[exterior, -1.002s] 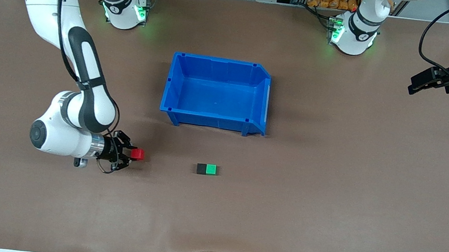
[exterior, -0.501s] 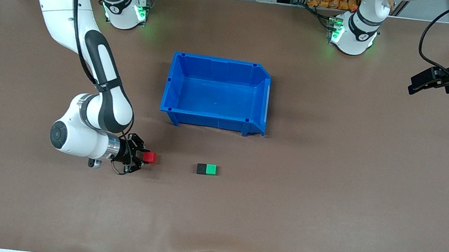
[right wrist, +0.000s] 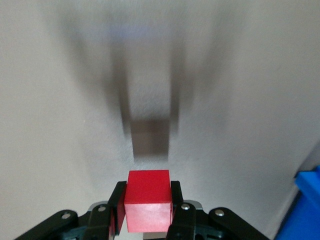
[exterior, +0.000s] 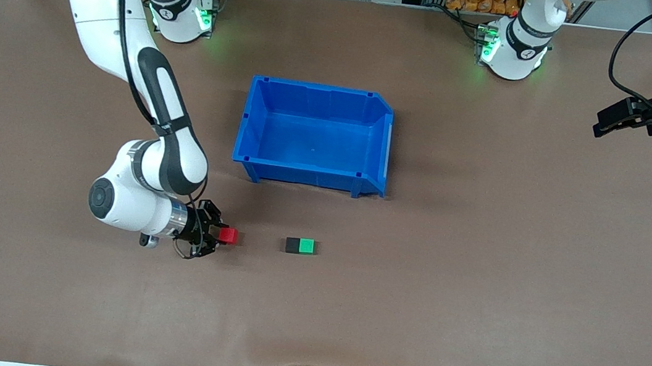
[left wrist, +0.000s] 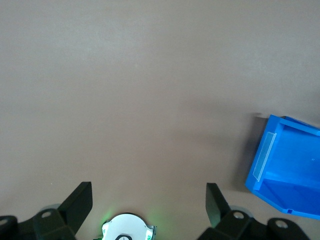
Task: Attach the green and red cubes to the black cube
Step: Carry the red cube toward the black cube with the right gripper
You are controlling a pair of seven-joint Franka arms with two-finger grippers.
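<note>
Bin [exterior: 314, 138] sits mid-bench. Black cube [exterior: 292, 245] and green cube [exterior: 307, 246] touch, nearer the front edge than the bin. Red cube [exterior: 227, 235] is held above the table beside them toward the right arm's end.

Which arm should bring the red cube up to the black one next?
Right, probably. The right gripper is shut on the red cube, over the table beside the black cube, whose other side already carries the green cube. The left gripper waits open, away at its table end.

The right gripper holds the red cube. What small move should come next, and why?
Probably carry the red cube, clamped in the right gripper, sideways to the black cube's bare face: the green cube already sits against its opposite face.
</note>
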